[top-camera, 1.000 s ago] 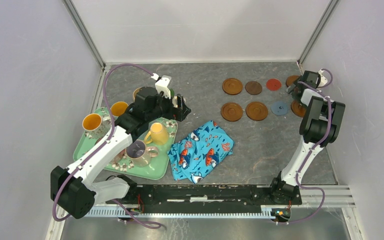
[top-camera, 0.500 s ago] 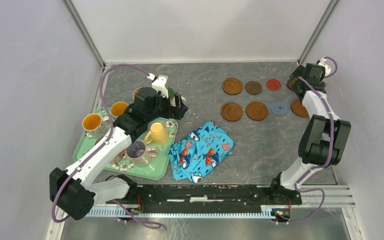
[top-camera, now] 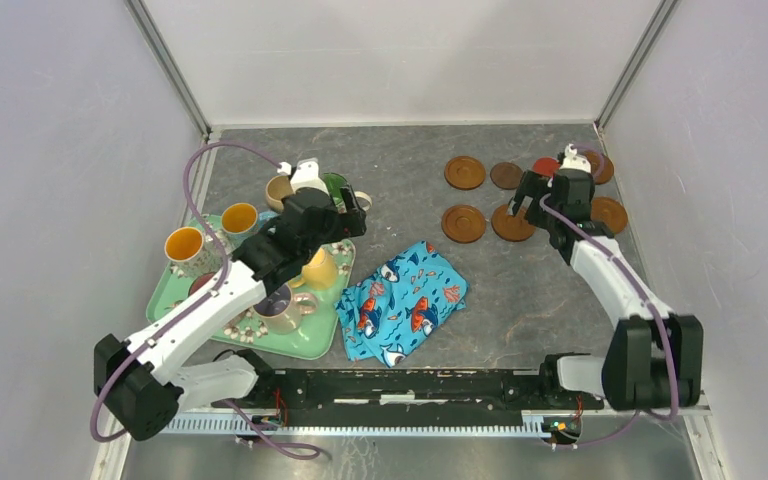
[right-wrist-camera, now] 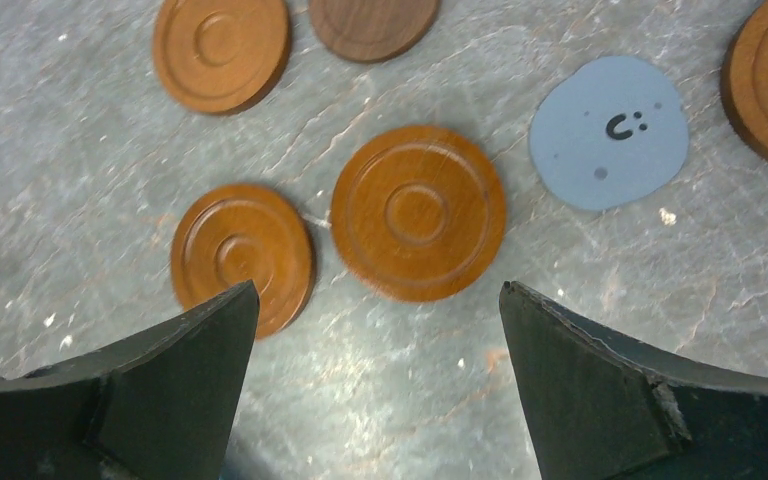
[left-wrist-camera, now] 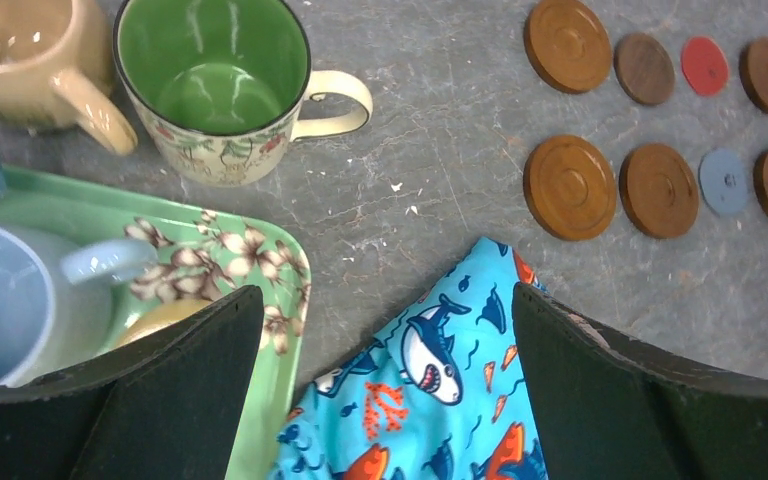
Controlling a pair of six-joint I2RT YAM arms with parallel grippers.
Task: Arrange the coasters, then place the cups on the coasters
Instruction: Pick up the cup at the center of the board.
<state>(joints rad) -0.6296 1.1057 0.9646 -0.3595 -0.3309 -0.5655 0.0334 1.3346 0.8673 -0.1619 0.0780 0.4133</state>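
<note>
Since a second ago my right arm has swung in from the far right corner, and the right gripper now hangs over the coasters. The left arm has shifted too, uncovering two mugs.

All eight coasters lie flat in two rows of four, beyond the fish-print cloth and to its right. The only print I find is on the blue-grey coaster, in the row nearer the cloth. It is a small dark mark like a curled letter with two dots, and I cannot read it as a word. The red coaster sits in the farther row.

The right gripper's jaws stand wide and hold nothing. In its wrist view a ringed brown coaster lies between the fingers and just ahead of the tips.

A green-lined mug with a floral band and a beige mug stand upright on the table, beyond the cloth's left side. They carry no lettering I can make out. Left of the cloth, the green floral tray holds the light blue mug, the yellow mug, the lilac-lined mug and two orange-lined mugs.

The left gripper is wide apart and empty, above the cloth's far left corner and the tray's edge.
</note>
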